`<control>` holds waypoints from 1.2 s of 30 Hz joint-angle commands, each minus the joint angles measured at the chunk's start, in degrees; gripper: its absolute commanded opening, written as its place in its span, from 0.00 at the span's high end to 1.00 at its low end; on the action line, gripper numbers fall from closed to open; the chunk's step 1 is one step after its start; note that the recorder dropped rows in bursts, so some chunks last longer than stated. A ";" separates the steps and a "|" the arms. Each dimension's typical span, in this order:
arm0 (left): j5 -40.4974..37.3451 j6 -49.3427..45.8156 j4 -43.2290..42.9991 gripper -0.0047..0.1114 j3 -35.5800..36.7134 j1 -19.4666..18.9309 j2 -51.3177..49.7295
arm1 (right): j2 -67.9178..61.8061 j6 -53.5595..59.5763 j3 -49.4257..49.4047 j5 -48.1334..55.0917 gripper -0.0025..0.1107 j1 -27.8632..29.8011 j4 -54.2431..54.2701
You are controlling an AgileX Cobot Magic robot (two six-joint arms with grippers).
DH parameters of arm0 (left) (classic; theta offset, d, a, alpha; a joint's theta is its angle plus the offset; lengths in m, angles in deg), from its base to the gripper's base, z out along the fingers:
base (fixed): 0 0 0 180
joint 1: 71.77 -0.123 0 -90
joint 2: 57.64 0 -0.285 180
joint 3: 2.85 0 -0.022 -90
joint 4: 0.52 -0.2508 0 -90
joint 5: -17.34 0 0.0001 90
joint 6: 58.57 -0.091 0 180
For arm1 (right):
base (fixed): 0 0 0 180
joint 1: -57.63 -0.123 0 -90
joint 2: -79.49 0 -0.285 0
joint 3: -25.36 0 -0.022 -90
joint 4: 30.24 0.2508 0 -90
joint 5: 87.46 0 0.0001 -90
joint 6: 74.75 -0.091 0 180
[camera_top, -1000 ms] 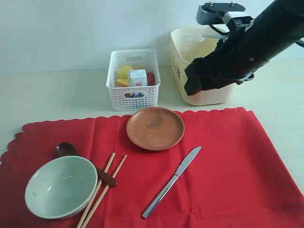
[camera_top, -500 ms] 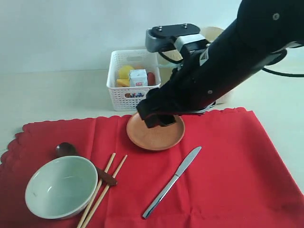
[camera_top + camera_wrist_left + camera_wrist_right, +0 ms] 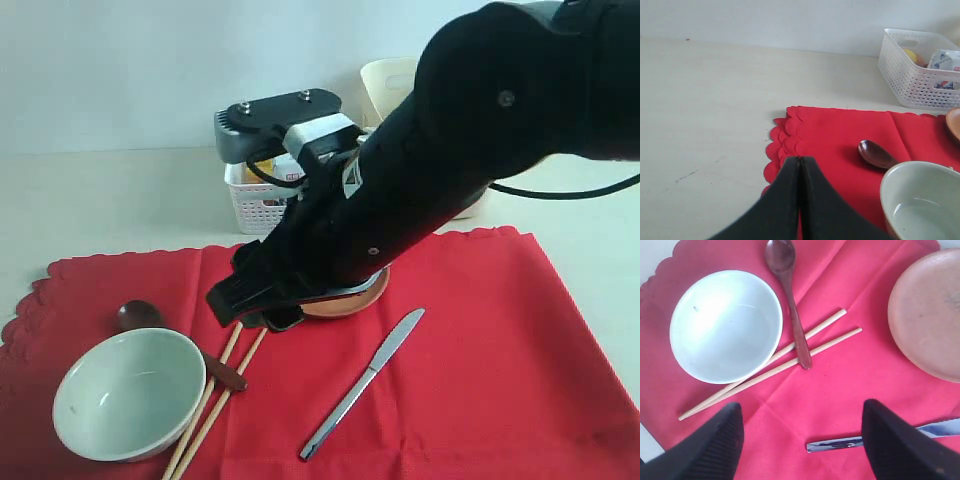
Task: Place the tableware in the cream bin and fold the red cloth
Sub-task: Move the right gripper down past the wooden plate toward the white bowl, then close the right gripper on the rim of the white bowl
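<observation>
The red cloth (image 3: 480, 330) lies spread on the table. On it are a pale bowl (image 3: 128, 392), a dark wooden spoon (image 3: 140, 317), chopsticks (image 3: 215, 400), a silver knife (image 3: 365, 382) and a brown plate (image 3: 368, 296), which my right arm partly covers. My right gripper (image 3: 255, 312) hangs open and empty over the cloth between the plate and the chopsticks. In the right wrist view the right gripper (image 3: 800, 410) is above the knife's handle end (image 3: 840, 444), with the bowl (image 3: 725, 325) and chopsticks (image 3: 790, 352) beyond. My left gripper (image 3: 799, 159) is shut and empty well above the table. The cream bin (image 3: 385, 80) is mostly hidden.
A white lattice basket (image 3: 255, 195) holding food stands behind the cloth, partly hidden by my right arm. The basket (image 3: 920, 75) also shows in the left wrist view. Bare pale table (image 3: 100, 200) lies left of and behind the cloth.
My right arm has swung from above the cream bin leftward and down, across the plate, to the cloth near the chopsticks. It stayed open. The tableware has not moved.
</observation>
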 commanded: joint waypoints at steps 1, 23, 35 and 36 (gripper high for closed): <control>0.45 0.24 0.00 0.95 -0.01 0.29 0.33 | -0.42 -1.00 -0.05 -1.16 0.41 -0.36 -1.12; 0.45 0.24 0.00 0.95 -0.01 0.29 0.33 | -20.49 0.44 16.86 4.17 0.41 -1.56 -0.70; 0.45 0.24 0.00 0.95 -0.01 0.29 0.33 | -30.81 2.99 26.59 4.59 0.41 -4.29 -4.18; 0.45 0.24 0.00 0.95 -0.01 0.29 0.33 | -31.38 2.99 26.93 4.46 0.41 -4.29 -4.30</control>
